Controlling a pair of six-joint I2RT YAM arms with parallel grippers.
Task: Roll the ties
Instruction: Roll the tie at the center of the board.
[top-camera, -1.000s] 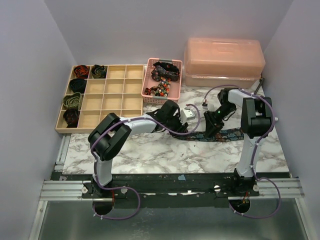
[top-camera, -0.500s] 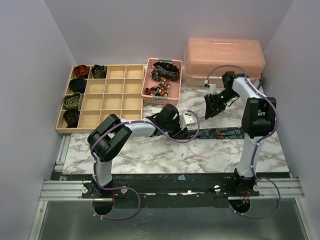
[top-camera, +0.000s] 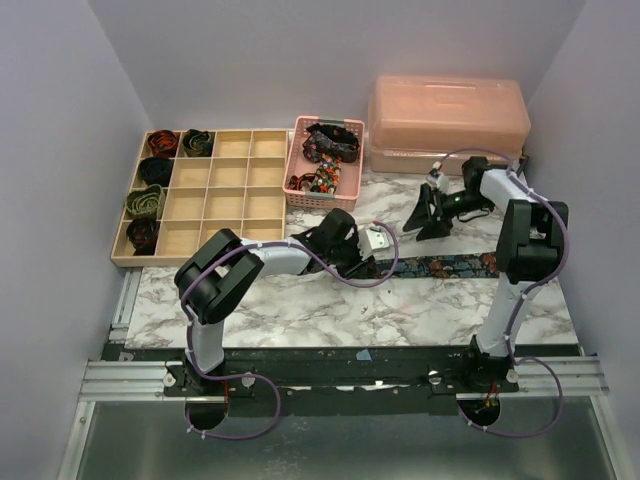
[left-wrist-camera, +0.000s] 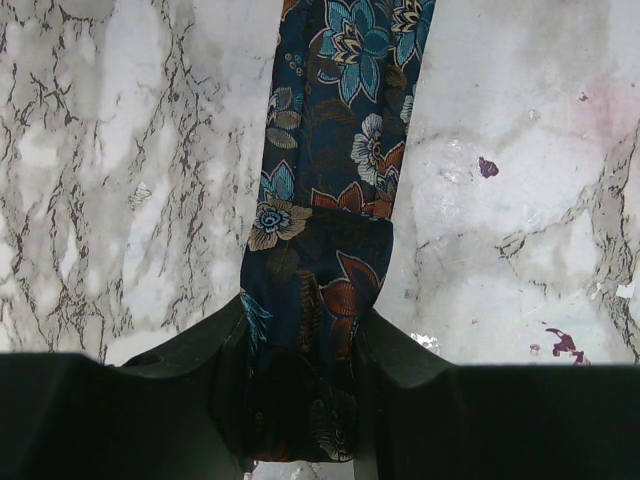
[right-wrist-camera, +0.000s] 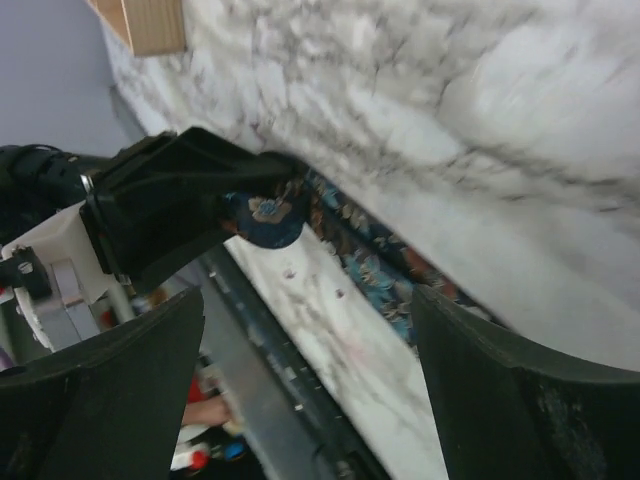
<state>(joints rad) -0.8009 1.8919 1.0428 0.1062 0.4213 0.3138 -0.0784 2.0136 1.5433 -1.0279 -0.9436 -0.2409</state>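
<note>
Navy floral fabric necktie (left-wrist-camera: 330, 200) lies flat, stretched along marble table (top-camera: 300, 300); one end folded over, clamped in left gripper (left-wrist-camera: 300, 400); five coiled ties (top-camera: 145, 201) sit in wooden tray (top-camera: 225, 175), left-side compartments; loose tangled ties (top-camera: 325, 160) fill pink basket (top-camera: 295, 150).

Pale lilac walls are enclosing the workspace on three sides: a back wall (top-camera: 330, 50), a left wall (top-camera: 50, 150) and a right wall (top-camera: 600, 150). Soft, even light is falling from above and casting only faint shadows. A white tabletop (top-camera: 300, 305) with grey marble veining is filling the middle, showing a few small dark specks in the left wrist view. A black bar (top-camera: 300, 365) and silver aluminium rails (top-camera: 120, 378) are running along its near edge, and a dull grey panel (top-camera: 330, 445) is lying below them
</note>
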